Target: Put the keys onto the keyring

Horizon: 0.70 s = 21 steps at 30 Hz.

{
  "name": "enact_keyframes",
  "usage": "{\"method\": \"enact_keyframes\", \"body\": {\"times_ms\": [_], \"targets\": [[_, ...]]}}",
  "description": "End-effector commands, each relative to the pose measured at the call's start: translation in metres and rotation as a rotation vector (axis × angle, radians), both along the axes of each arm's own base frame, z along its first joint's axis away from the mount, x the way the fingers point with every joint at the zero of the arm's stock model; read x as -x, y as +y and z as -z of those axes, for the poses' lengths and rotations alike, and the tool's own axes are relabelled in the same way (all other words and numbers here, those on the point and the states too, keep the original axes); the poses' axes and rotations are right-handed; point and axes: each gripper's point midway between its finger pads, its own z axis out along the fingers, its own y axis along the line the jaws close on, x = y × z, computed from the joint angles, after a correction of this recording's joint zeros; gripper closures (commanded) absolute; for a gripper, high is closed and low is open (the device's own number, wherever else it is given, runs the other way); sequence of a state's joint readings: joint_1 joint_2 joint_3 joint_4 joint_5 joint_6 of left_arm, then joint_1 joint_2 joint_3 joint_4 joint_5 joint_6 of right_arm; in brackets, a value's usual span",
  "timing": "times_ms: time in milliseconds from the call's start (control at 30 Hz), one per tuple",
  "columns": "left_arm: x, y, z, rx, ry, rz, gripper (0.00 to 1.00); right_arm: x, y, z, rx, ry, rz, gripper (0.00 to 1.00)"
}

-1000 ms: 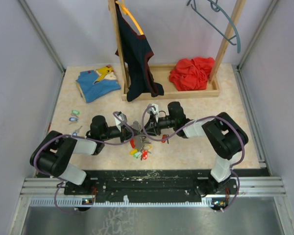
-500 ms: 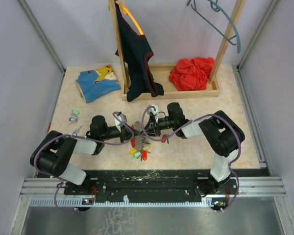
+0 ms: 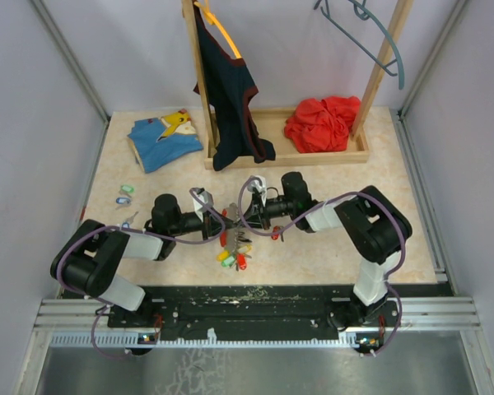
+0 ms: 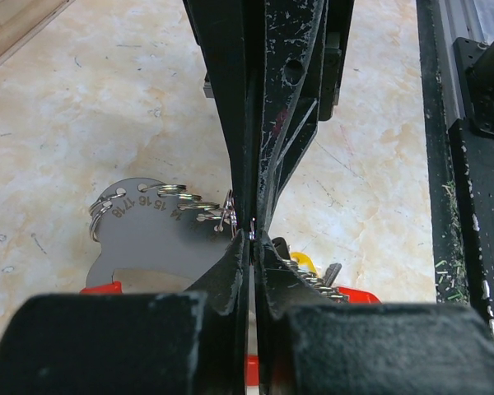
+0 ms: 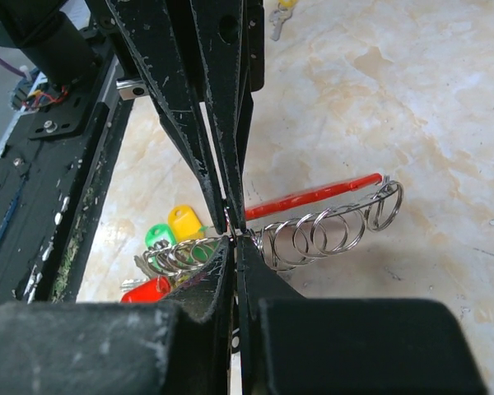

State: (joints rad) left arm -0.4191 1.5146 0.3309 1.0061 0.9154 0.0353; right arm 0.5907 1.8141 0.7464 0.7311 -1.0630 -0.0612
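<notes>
Fingers tip-to-tip amid keys, rings

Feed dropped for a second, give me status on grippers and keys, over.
Left gripper shut, right gripper shut, tip to tip at the row of silver split rings. Small silver keys with coloured plastic tags bunched beside them. Nothing blocking.

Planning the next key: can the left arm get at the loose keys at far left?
Probably not yet: the loose keys lie unblocked, but the left gripper is shut on the keyring.
</notes>
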Motion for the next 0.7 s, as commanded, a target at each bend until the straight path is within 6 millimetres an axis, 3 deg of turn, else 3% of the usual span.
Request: {"method": "enact_keyframes", "body": {"times_ms": [0, 200, 667], "targets": [[-0.005, -0.0008, -0.0021, -0.013, -0.015, -0.005, 0.93, -0.0069, -0.0007, -0.0276, -0.025, -0.115, 0.007, 1.0], [-0.0054, -0.0011, -0.0007, -0.016, -0.008, -0.003, 0.84, -0.0098, -0.0087, -0.0266, 0.035, -0.156, 0.043, 1.0], [0.0018, -0.0044, -0.008, 0.018, -0.022, 0.043, 0.75, -0.0083, -0.0044, -0.0258, 0.047, -0.165, 0.03, 1.0]]}}
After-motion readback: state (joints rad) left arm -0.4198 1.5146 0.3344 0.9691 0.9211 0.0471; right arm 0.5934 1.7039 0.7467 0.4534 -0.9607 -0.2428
